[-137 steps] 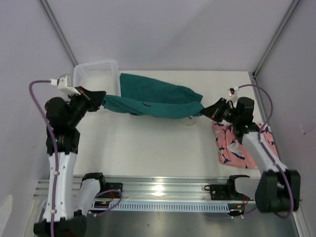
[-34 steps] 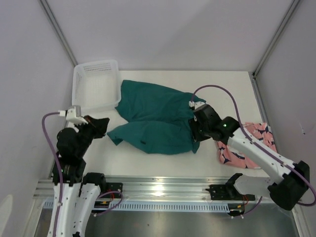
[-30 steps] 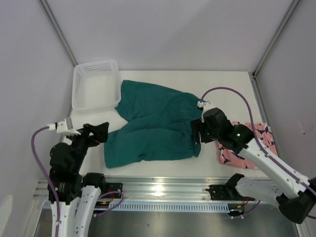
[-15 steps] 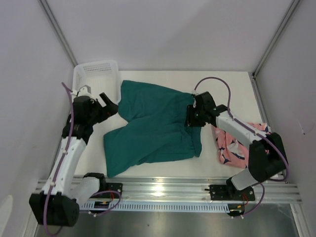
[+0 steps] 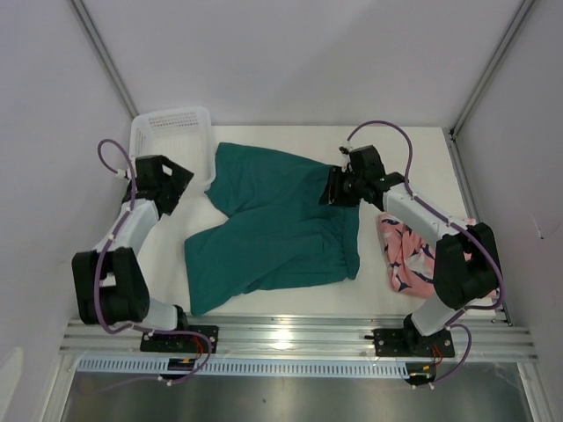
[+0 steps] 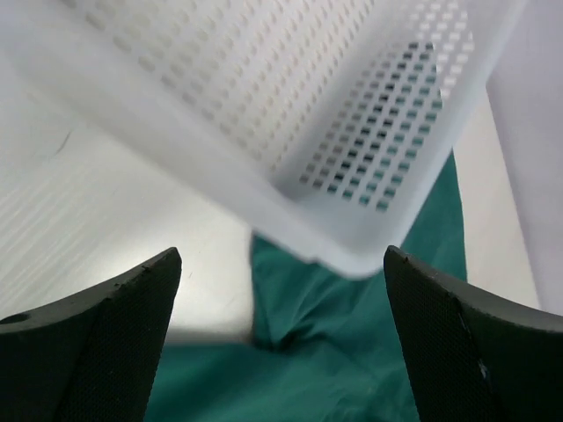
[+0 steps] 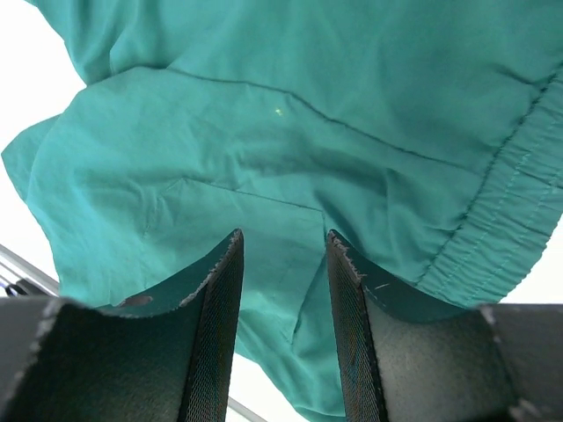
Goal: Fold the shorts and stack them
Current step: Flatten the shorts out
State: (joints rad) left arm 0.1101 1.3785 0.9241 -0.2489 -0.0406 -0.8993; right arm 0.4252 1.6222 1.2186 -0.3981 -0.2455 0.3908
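Note:
The dark teal shorts (image 5: 281, 224) lie spread flat in the middle of the table, waistband to the right, one leg reaching the near left. My right gripper (image 5: 335, 189) hovers over the waistband's far corner. Its jaws stand a narrow gap apart in the right wrist view (image 7: 284, 237), with teal fabric (image 7: 290, 132) beneath and nothing pinched. My left gripper (image 5: 182, 178) is wide open by the basket's near right corner. In the left wrist view (image 6: 281, 264) it looks over the shorts' far left edge (image 6: 352, 352). The pink shark-print shorts (image 5: 400, 264) lie crumpled at the right, partly under my right arm.
The white mesh basket (image 5: 171, 145) stands at the back left, and its corner (image 6: 352, 176) hangs close in front of my left fingers. Enclosure walls close in both sides. A metal rail (image 5: 290, 338) runs along the near edge.
Both grippers held the teal shorts stretched in the air, then laid them flat and let go. Since half a second ago my left gripper swung toward the basket and my right edged toward the back.

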